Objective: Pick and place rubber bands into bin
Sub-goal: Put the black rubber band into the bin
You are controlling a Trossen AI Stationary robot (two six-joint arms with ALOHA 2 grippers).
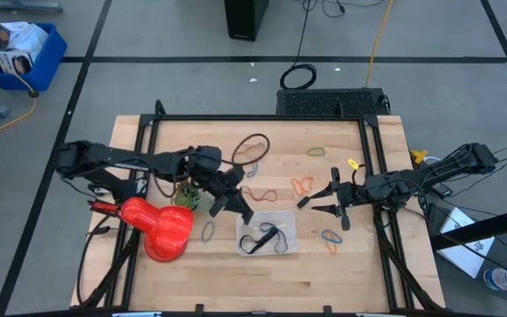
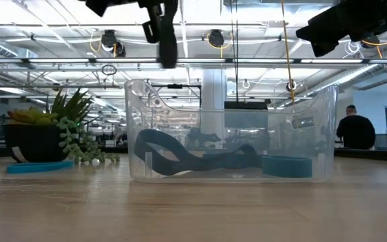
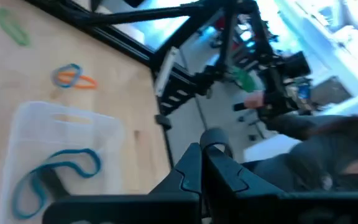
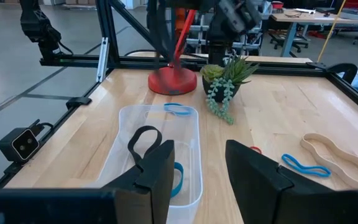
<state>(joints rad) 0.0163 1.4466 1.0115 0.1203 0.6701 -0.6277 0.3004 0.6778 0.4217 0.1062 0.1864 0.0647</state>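
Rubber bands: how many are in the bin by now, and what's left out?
Done: the bin holds at least a black band and a blue band. In hand: nothing seen; the left tool is shut above the bin's left, the right tool open beside it. Left: about ten rubber bands lie loose on the table.

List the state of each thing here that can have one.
Left gripper: shut, empty, above the table beside the bin's left end.
Right gripper: open, empty, right of the bin.
Bin: upright, holding a black band and a blue band.
Other bands: loose on the table, outside the bin.
Potted plant: upright.
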